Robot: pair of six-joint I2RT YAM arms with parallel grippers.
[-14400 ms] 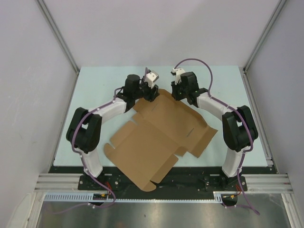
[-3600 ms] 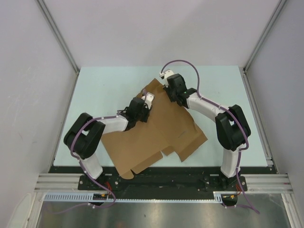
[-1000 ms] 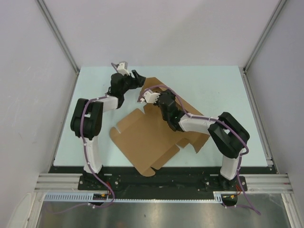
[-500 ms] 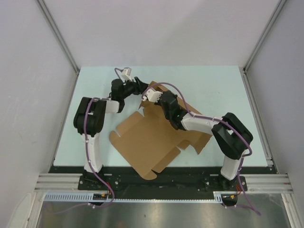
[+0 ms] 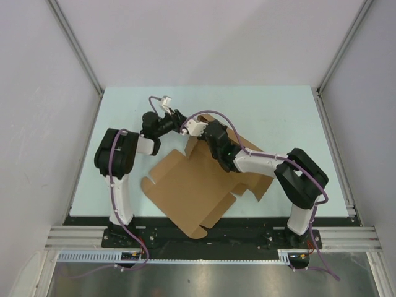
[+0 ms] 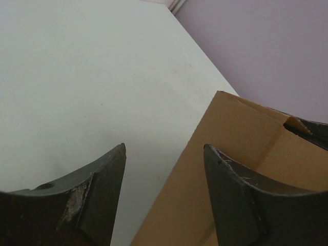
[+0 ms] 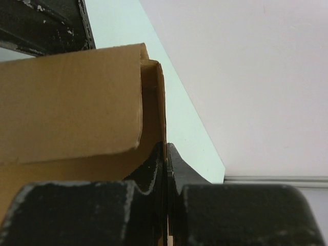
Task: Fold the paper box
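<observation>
The paper box [image 5: 192, 185] is a brown die-cut cardboard sheet lying mostly flat in the middle of the table, with its far flap [image 5: 191, 143] lifted upright. My right gripper [image 5: 197, 127] is shut on that flap's top edge; in the right wrist view the jaws [image 7: 165, 147] pinch the thin cardboard [image 7: 72, 102]. My left gripper [image 5: 177, 120] is just left of the flap, jaws open. In the left wrist view the flap's edge [image 6: 241, 154] runs up between the open fingers of the left gripper [image 6: 164, 148], close to the right finger [image 6: 230, 195].
The pale green table mat [image 5: 272, 111] is boxed in by grey walls with aluminium posts [image 5: 74, 46] at the far corners. A metal rail [image 5: 210, 238] carries both arm bases at the near edge. The right arm [image 5: 266, 162] lies across the sheet's right side.
The left gripper has shifted slightly left beside the raised flap, its jaws a little wider. The right gripper has carried the flap slightly left.
</observation>
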